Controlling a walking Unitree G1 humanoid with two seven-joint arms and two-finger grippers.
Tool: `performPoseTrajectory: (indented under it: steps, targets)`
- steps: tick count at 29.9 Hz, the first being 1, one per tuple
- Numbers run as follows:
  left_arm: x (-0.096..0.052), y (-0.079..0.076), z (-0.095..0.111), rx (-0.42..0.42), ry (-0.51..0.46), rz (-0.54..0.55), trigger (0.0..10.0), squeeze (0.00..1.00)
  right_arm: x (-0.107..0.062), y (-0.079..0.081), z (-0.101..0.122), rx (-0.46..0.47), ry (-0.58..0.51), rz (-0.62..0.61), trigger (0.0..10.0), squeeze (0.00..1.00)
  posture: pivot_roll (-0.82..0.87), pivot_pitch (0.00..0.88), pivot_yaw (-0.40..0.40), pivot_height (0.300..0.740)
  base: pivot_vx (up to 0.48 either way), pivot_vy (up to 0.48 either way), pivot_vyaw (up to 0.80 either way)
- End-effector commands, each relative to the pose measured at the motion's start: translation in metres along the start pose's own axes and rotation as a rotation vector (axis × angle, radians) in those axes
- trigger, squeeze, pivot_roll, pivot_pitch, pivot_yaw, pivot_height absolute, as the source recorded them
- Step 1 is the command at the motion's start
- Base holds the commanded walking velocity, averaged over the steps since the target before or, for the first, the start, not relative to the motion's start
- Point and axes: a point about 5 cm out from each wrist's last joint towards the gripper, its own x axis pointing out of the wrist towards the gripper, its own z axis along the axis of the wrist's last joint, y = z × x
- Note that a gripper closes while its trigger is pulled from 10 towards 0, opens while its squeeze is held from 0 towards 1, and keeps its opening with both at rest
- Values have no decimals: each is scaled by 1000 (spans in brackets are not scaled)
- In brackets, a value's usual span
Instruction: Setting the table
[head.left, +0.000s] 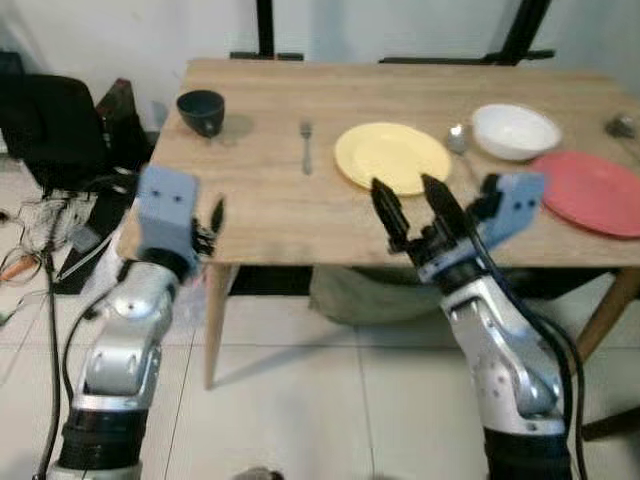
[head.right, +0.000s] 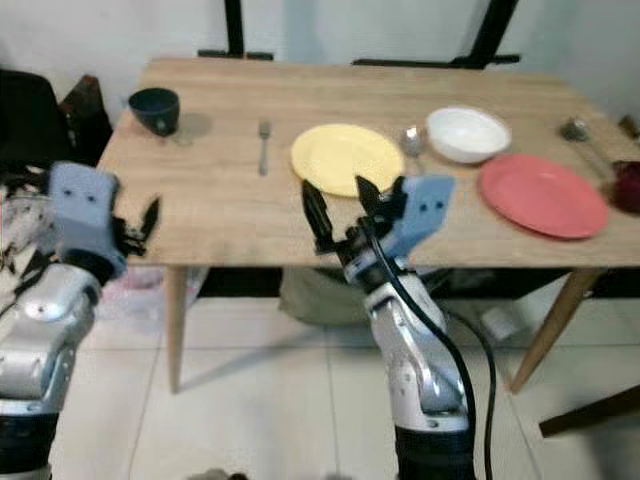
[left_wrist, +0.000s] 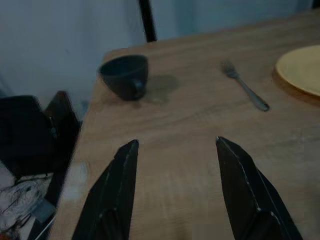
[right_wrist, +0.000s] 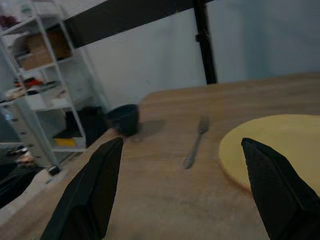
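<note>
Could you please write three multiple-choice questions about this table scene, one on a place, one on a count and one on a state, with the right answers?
1. Where does the fork lie on the table?
A. Between the dark cup and the yellow plate
B. Inside the white bowl
C. On the red plate

2. How many plates are on the table?
A. One
B. Two
C. Four

3. What is the state of the right gripper?
A. Shut on the fork
B. Shut on a plate
C. Open and holding nothing

Answers:
1. A: the fork lies apart from both, with the dark cup on its left and the yellow plate on its right.
2. B: one yellow plate and one red plate.
3. C: its fingers stand spread at the near edge of the yellow plate, with nothing between them.
</note>
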Motion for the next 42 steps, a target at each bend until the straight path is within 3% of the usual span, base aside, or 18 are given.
performPoseTrajectory:
  steps: [1, 10, 19, 24, 29, 31, 35, 42]
  targets:
    - [0, -5, -2, 4, 11, -19, 10000, 47, -2, -6, -1, 4, 8, -29, 10000, 0, -75, 29, 51, 740, 480, 0, 0]
    - [2, -8, -2, 3, 12, -42, 10000, 47, 0, -9, 3, -1, -5, -31, 10000, 0, -75, 29, 52, 740, 480, 0, 0]
    - [2, -13, -1, -11, 22, -103, 10000, 24, 12, 6, 5, -7, -4, 57, 10000, 0, -70, 27, 56, 740, 446, 0, 0]
    - [0, -16, 0, -9, 24, -159, 10000, 0, 20, 13, 4, -4, -3, 70, 10000, 0, -63, 28, 55, 740, 0, 0, 0]
    - [-1, -13, 1, -17, 35, -198, 10000, 0, 31, 26, -5, -1, 31, 107, 10000, 0, -55, 26, 57, 740, 0, 0, 0]
    - [-3, -8, 4, -45, 39, -243, 10000, 0, 42, 42, -20, -16, 92, 163, 10000, 0, -36, 24, 55, 740, 0, 0, 0]
    - [-5, -5, 7, -64, 50, -268, 10000, 0, 51, 52, -36, -58, 174, 184, 10000, 0, -2, 27, 50, 740, 0, 0, 0]
    - [-10, 7, 8, -23, 74, -253, 10000, 0, 61, 65, -60, -67, 272, 190, 10000, 0, 48, 36, 39, 740, 0, 0, 0]
